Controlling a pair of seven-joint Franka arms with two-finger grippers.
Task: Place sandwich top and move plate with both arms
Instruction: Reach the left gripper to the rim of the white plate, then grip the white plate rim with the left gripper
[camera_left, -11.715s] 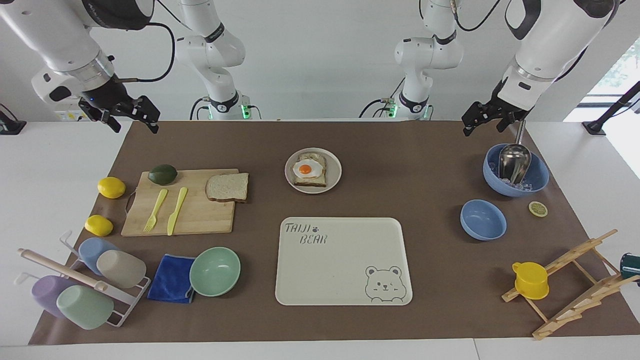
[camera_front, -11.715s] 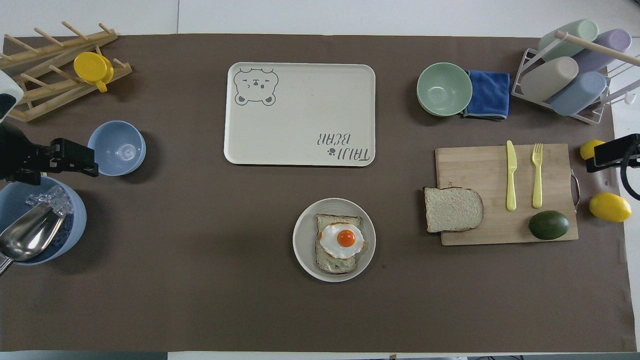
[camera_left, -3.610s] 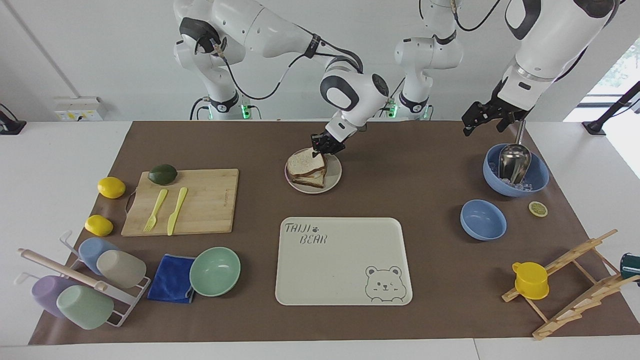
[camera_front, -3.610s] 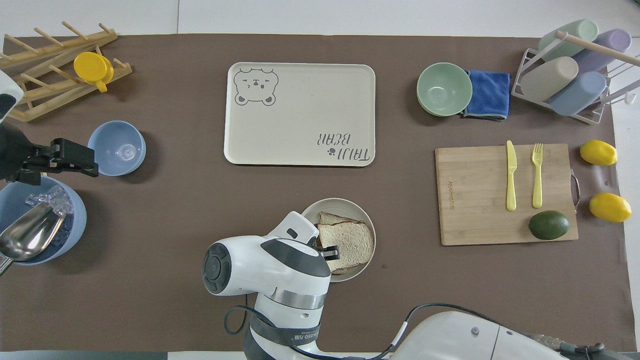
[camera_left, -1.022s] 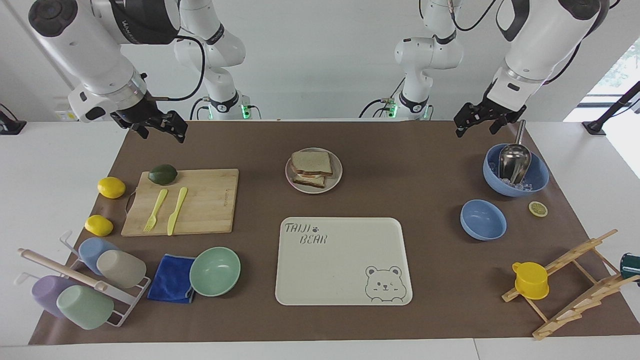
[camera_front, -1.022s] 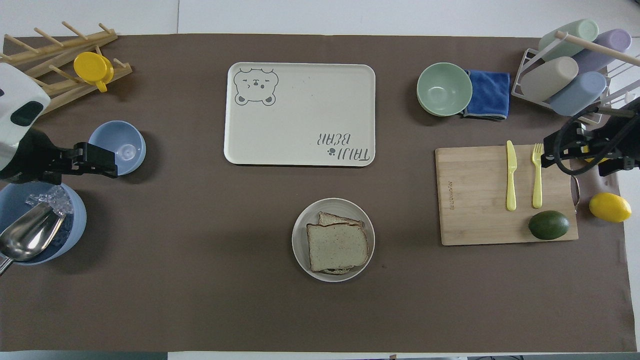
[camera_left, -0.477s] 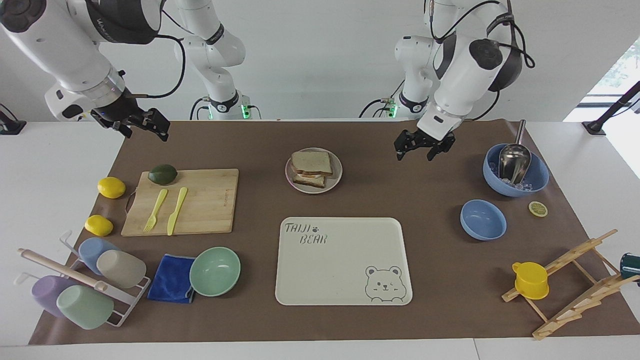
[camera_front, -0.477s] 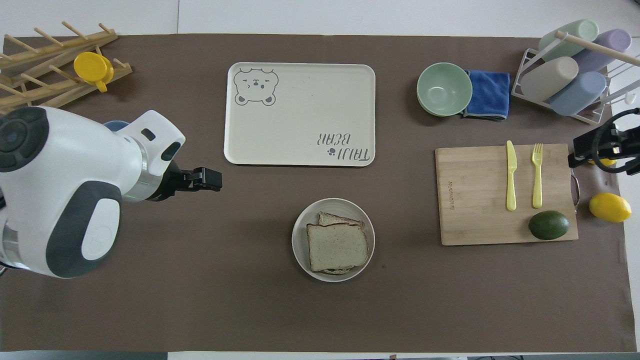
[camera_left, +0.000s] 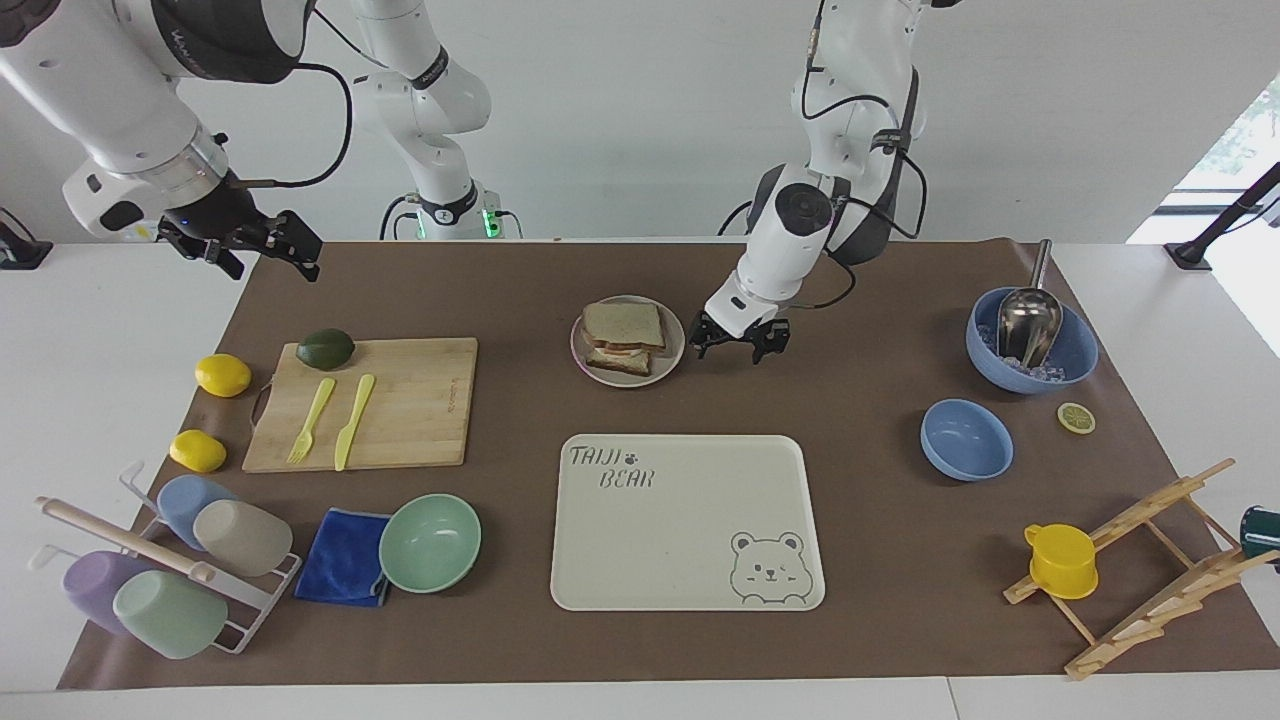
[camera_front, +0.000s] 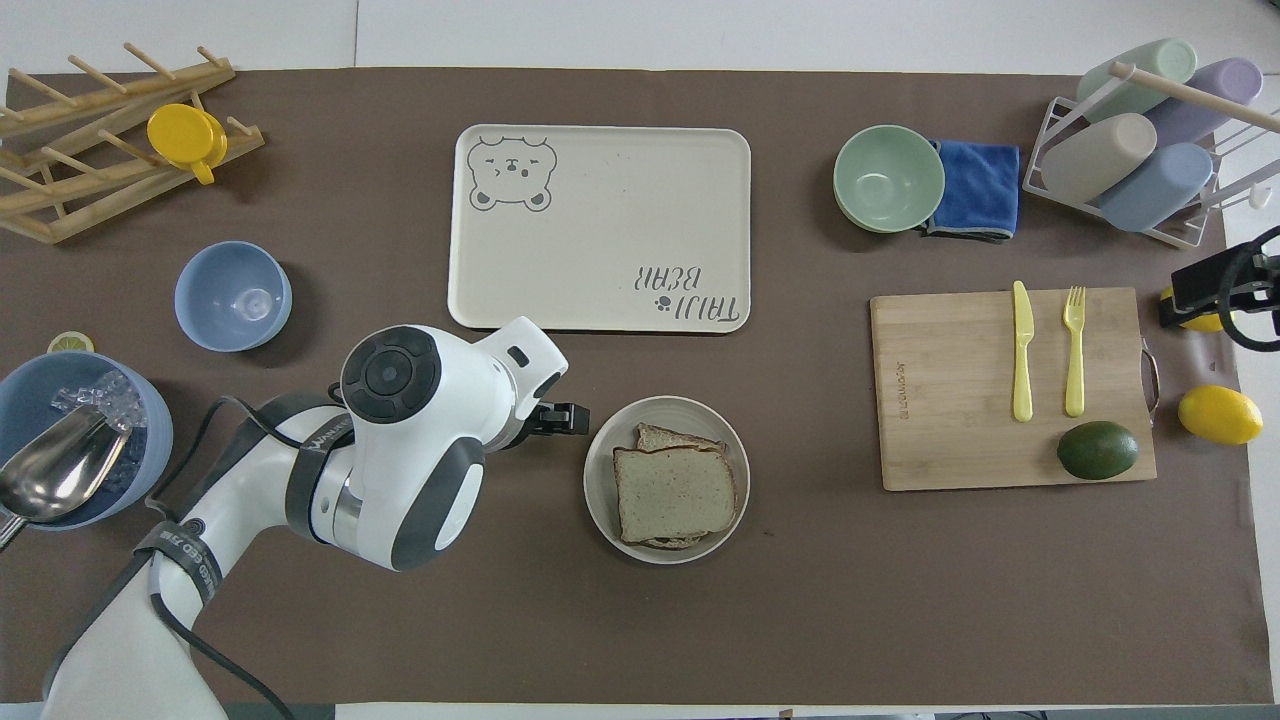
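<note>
Since half a second ago, the left gripper (camera_left: 741, 342) has dropped from above the bare mat to just beside the plate (camera_left: 674, 352), on the side toward the left arm's end, its fingers spread wide and holding nothing. Across the facing view, one cup rack is holding four cups, and two lemons (camera_left: 222, 374) are lying beside one cutting board (camera_left: 420, 400) that is carrying one avocado, one fork and one knife. Above that end, the right gripper (camera_left: 262, 247) is hanging open and empty over the mat's edge. At mid-table, the sandwich top (camera_left: 622, 323) is lying on the egg toast on the plate, nearer the robots than the one bear tray (camera_left: 690, 520). Two blue bowls (camera_left: 965, 438) are sitting toward the left arm's end.
</note>
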